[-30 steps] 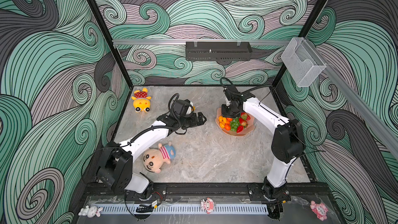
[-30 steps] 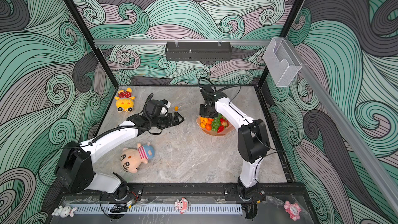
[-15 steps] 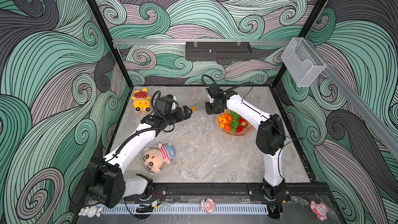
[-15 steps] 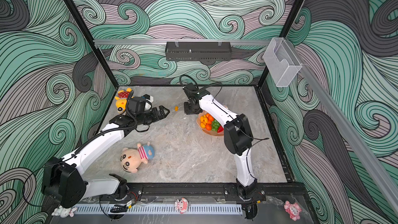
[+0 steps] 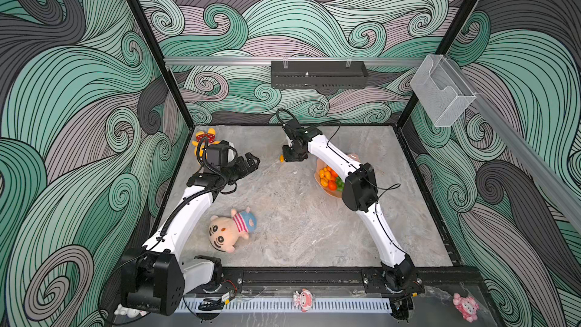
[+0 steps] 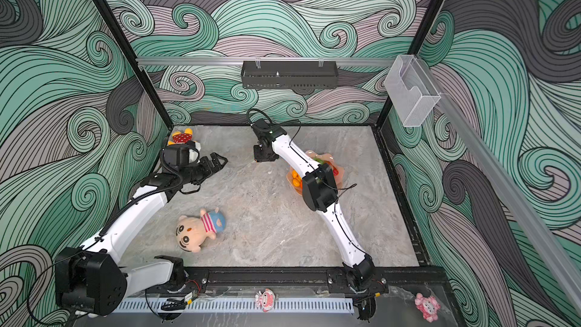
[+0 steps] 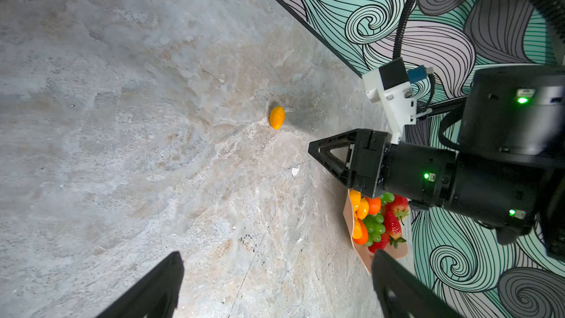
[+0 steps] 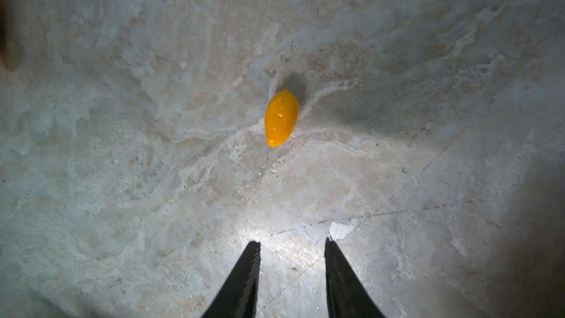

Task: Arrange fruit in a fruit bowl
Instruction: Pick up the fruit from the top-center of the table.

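Observation:
A lone yellow-orange kumquat point(image 5: 282, 158) point(image 7: 277, 117) point(image 8: 281, 117) lies on the marble table. My right gripper point(image 5: 290, 156) point(image 8: 292, 241) hangs just beside and above it, pointing down, jaws a little open and empty. The peach-pink fruit bowl point(image 5: 336, 195) point(image 6: 341, 173) point(image 7: 359, 252) sits to the right, partly under the right arm. It holds fruit point(image 5: 328, 179) point(image 7: 374, 224): tangerines, kumquats, green grapes and strawberries. My left gripper point(image 5: 253, 162) point(image 6: 221, 162) point(image 7: 276, 255) is open wide and empty, left of the kumquat and facing it.
A plush boy doll point(image 5: 231, 231) lies near the table's front left. A yellow plush doll point(image 5: 204, 138) sits in the back left corner behind the left wrist. A black rack point(image 5: 319, 73) and a clear box point(image 5: 441, 92) hang on the walls.
My right gripper has swung from above the bowl leftward to the kumquat, and its jaws have parted a little. My left gripper has drawn back to the left, away from the kumquat.

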### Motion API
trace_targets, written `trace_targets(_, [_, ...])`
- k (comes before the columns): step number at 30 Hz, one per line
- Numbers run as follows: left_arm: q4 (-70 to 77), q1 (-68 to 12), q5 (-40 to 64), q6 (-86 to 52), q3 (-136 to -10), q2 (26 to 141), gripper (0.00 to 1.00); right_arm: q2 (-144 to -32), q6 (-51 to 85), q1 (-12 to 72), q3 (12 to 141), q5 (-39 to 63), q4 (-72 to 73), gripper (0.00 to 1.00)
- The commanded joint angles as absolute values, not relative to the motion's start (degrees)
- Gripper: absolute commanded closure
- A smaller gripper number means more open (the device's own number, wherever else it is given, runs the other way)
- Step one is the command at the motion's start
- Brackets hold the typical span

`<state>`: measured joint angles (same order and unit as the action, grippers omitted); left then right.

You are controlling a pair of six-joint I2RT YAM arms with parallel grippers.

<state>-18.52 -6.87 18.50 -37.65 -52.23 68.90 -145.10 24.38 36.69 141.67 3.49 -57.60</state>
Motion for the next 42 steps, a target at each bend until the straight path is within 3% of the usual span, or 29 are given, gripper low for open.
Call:
trace_targets(1, [-19.62,-4.69,21.19,-36.69,-52.28,67.49,0.01,-148.01,24.96,36.74,146.33,4.78,-60.74,0.6])
trace_targets(12, [-19.71,-1.58,23.47,-36.74,-51.91,67.23,0.01,-156.72,27.51,35.46,156.63,9.26,-60.14,0.54])
trace_targets(42, [-20.4,-1.32,26.47,-36.5,-52.59,68.86,0.02,-161.46,35.4,33.18,156.98,16.0,-48.35,0.53])
